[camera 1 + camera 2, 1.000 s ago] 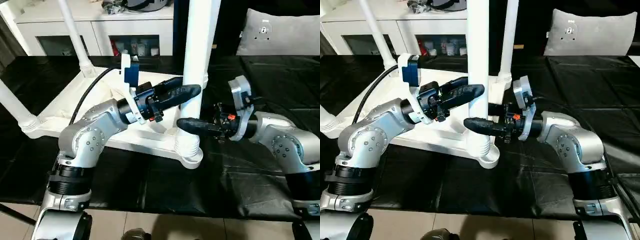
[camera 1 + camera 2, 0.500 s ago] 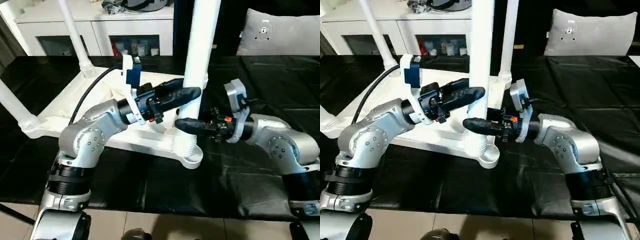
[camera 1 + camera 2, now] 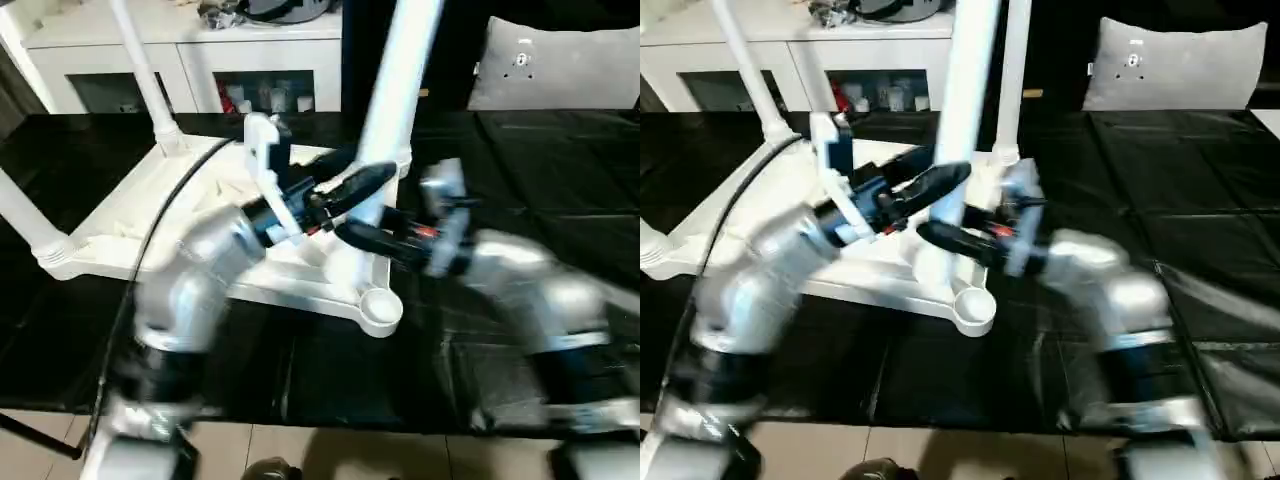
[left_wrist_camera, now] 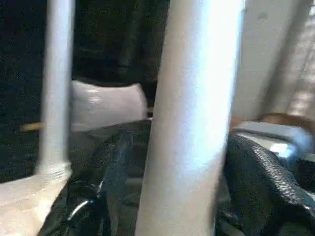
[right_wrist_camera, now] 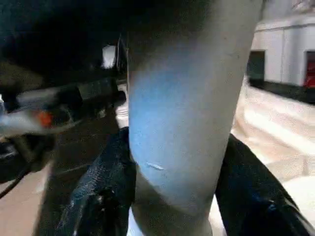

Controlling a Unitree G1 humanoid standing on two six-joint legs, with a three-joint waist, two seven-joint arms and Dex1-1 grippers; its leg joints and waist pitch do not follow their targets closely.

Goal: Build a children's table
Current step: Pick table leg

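Observation:
The white tabletop (image 3: 150, 200) lies upside down on the black-covered table. One white leg (image 3: 400, 90) leans over its near corner, its lower end just beside the round socket (image 3: 380, 308), whose cup shows open. My left gripper (image 3: 372, 182) reaches across this leg from the left, and the leg (image 4: 192, 123) runs straight through it. Lower down, my right gripper (image 3: 352, 235) is shut on the leg (image 5: 182, 123), its black fingers (image 5: 106, 191) pressed to both sides. Three other legs (image 3: 140, 70) (image 3: 25, 215) stand in their sockets.
A grey cushion (image 3: 560, 65) lies at the back right. A white cabinet (image 3: 180, 60) with clutter on top stands behind the table. Black sheeting (image 3: 560, 180) covers the table to the right of the tabletop.
Both arms are moving and blurred. The leg has tilted more, and its lower end has come out of the near corner socket, which now shows empty. The right gripper has shifted left.

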